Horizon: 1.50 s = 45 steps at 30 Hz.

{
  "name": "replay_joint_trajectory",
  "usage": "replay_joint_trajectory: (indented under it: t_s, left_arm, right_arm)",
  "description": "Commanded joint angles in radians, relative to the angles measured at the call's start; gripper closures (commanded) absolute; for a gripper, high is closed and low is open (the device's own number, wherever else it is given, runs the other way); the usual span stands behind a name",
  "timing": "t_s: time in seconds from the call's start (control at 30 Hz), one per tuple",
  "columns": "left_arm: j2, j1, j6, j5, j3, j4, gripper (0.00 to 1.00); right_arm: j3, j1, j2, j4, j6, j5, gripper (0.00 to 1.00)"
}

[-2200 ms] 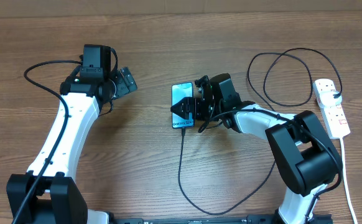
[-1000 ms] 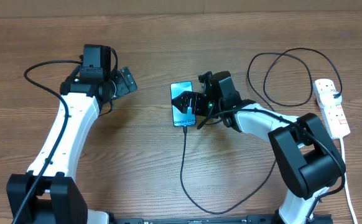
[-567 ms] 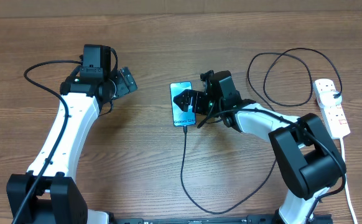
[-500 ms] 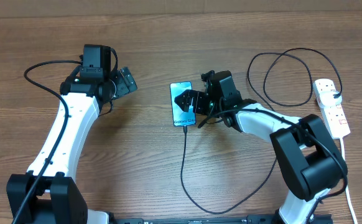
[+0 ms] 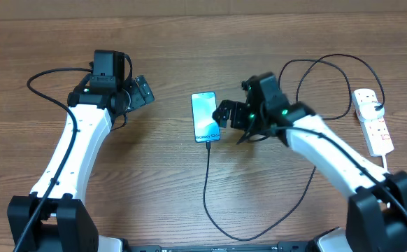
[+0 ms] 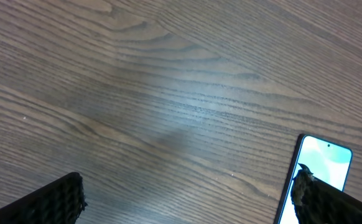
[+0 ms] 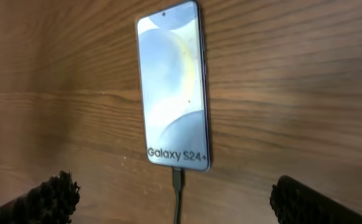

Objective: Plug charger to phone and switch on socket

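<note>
While the wooden table [image 5: 154, 42] carries everything, the white elongated power strip with red switches [image 5: 373, 126] lies at its right edge; those switches likely need a firm press. Mid-table, the slim cyan-screened smartphone [image 5: 204, 116] has the thin, limp black charger cable [image 5: 205, 182] in its lower end. The right claw [image 5: 226, 115], beside it, and the left claw [image 5: 142, 91] gape empty.

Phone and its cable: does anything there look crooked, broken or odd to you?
Nothing stands out. The phone lies flat, screen lit and uncracked, with the charger seated straight in its bottom edge. The charger's loose loops toward the socket look untidy but not tangled or damaged.
</note>
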Motion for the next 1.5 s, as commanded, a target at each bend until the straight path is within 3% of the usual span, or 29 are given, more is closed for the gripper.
replay_joint_trajectory:
  t_s: [0.0, 0.17, 0.4, 0.97, 1.47]
  left_arm:
    - [-0.008, 0.001, 0.019, -0.02, 0.005, 0.0, 0.01]
    - [-0.008, 0.001, 0.019, -0.02, 0.005, 0.0, 0.0]
    - [-0.008, 0.001, 0.019, -0.02, 0.005, 0.0, 0.01]
    - [-0.008, 0.001, 0.019, -0.02, 0.005, 0.0, 0.0]
    - [-0.008, 0.001, 0.019, -0.02, 0.005, 0.0, 0.01]
  right_arm:
    - [0.143, -0.036, -0.027, -0.163, -0.087, 0.086, 0.0]
    - [0.303, -0.109, -0.027, -0.457, -0.093, 0.231, 0.0]
    - [0.323, -0.256, -0.027, -0.562, -0.085, 0.323, 0.0]
    - [0.317, -0.752, -0.02, -0.539, -0.063, 0.337, 0.0]
    - [0.317, -0.989, 0.037, -0.377, -0.063, 0.338, 0.0]
